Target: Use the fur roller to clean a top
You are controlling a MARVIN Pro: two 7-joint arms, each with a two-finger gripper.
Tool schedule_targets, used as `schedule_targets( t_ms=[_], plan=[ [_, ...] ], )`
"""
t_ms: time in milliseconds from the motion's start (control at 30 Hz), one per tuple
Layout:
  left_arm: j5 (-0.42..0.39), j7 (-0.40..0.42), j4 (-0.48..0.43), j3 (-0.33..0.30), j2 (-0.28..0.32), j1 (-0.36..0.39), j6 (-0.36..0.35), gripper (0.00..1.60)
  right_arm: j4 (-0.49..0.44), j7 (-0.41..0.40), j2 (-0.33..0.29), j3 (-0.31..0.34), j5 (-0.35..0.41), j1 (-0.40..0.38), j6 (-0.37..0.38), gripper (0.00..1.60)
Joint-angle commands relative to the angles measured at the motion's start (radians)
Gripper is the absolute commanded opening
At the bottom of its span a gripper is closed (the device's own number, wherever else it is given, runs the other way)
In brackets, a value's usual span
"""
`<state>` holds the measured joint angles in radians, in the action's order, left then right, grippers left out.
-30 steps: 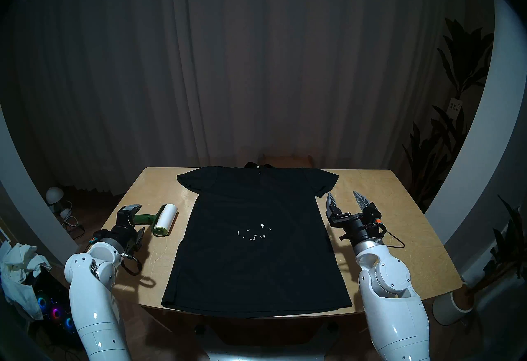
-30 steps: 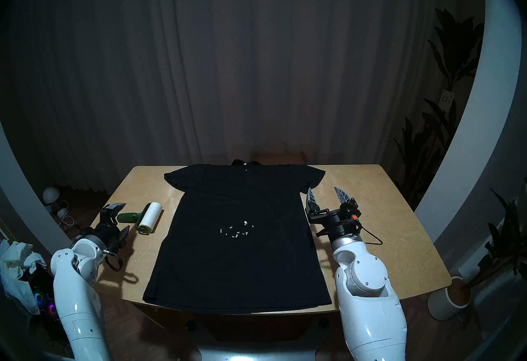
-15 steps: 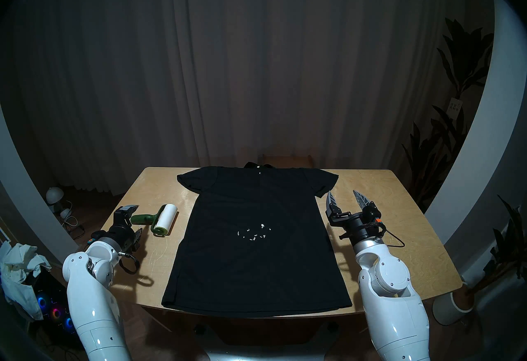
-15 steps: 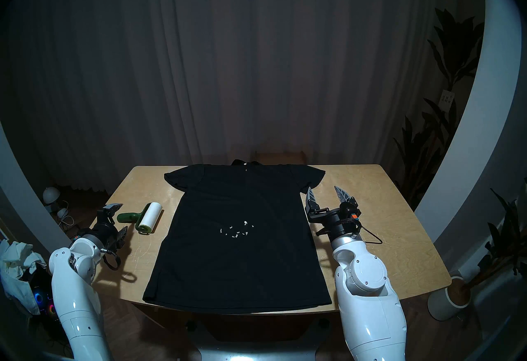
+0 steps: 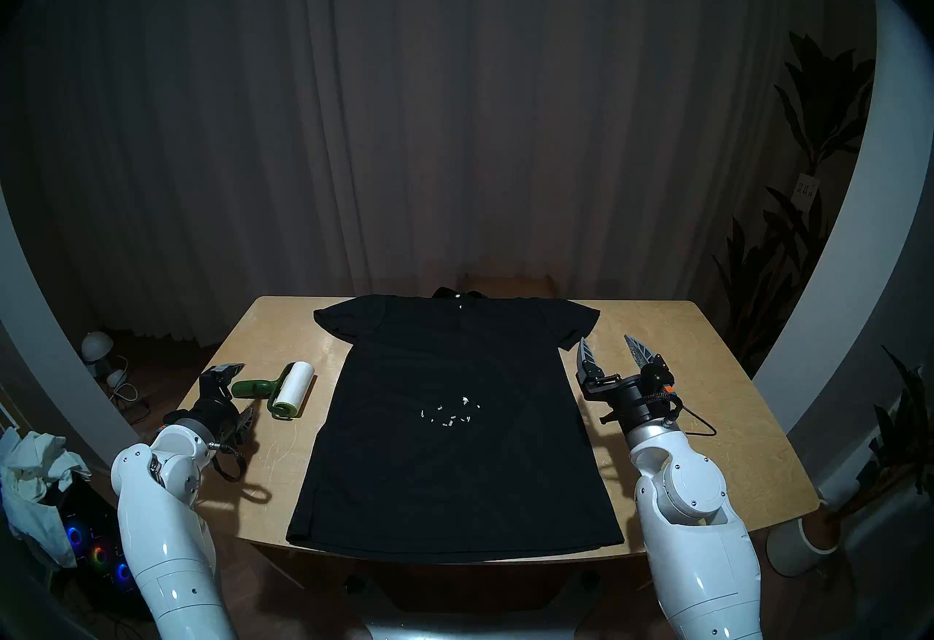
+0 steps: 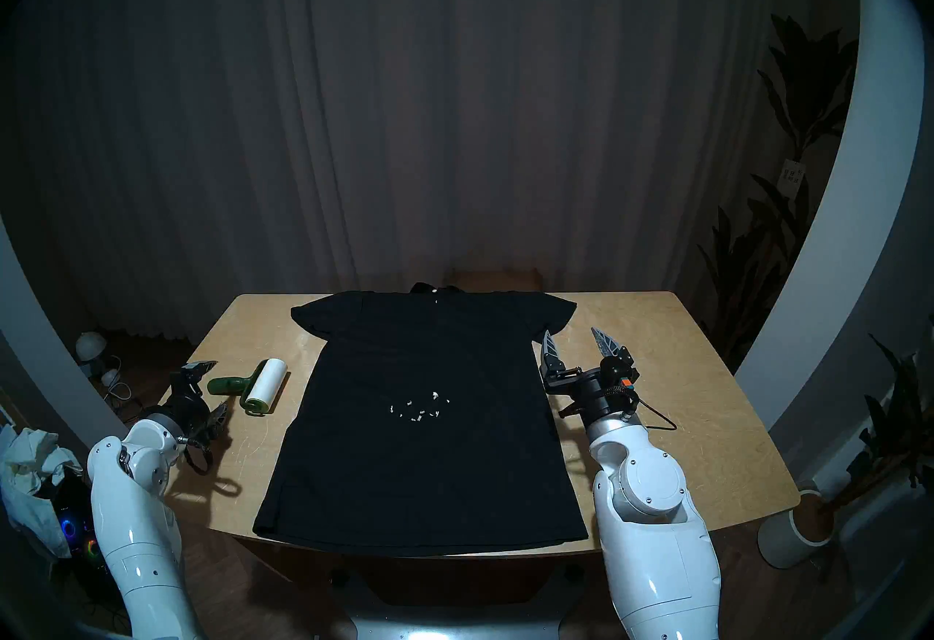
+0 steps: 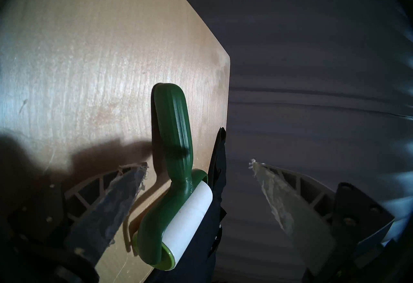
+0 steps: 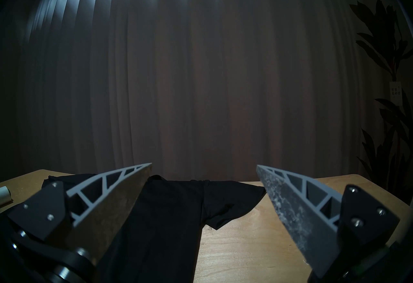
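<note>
The fur roller (image 5: 294,389), a white roll on a dark green handle (image 7: 176,132), lies on the table left of the top (image 5: 455,447). The top is a black T-shirt spread flat, with several small white bits (image 5: 450,414) on its middle. My left gripper (image 5: 246,387) is turned on its side and open at the end of the handle. One finger is low by the table and the other is above, and neither touches the handle. My right gripper (image 5: 604,338) hangs open and empty beside the top's right sleeve (image 8: 234,204).
The wooden table (image 5: 672,421) has bare wood on both sides of the top. A white cloth pile (image 5: 30,462) and a lit computer case (image 5: 96,553) stand on the floor at the left. A potted plant (image 5: 803,543) stands at the right and curtains hang behind.
My left gripper has drifted a little to the left and rolled slightly, which uncovers the handle's end. The right gripper has stayed where it was. The roller and the top have not moved.
</note>
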<state>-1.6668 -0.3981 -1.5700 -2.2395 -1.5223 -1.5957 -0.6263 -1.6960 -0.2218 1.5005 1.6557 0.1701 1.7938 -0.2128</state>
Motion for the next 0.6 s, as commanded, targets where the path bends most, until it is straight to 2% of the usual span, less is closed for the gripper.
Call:
schedule_targets(
  t_ms=[0,567],
  plan=[
    [0.003,-0.020,0.007,0.017,0.013,0.056,0.017,1.60,-0.019,0.007,0.007,0.004,0.003,-0.017,-0.017,1.60],
    [0.050,-0.003,0.098,0.054,0.039,0.087,0.061,1.60,-0.016,0.026,0.013,0.005,-0.008,-0.019,-0.024,1.60]
  ],
)
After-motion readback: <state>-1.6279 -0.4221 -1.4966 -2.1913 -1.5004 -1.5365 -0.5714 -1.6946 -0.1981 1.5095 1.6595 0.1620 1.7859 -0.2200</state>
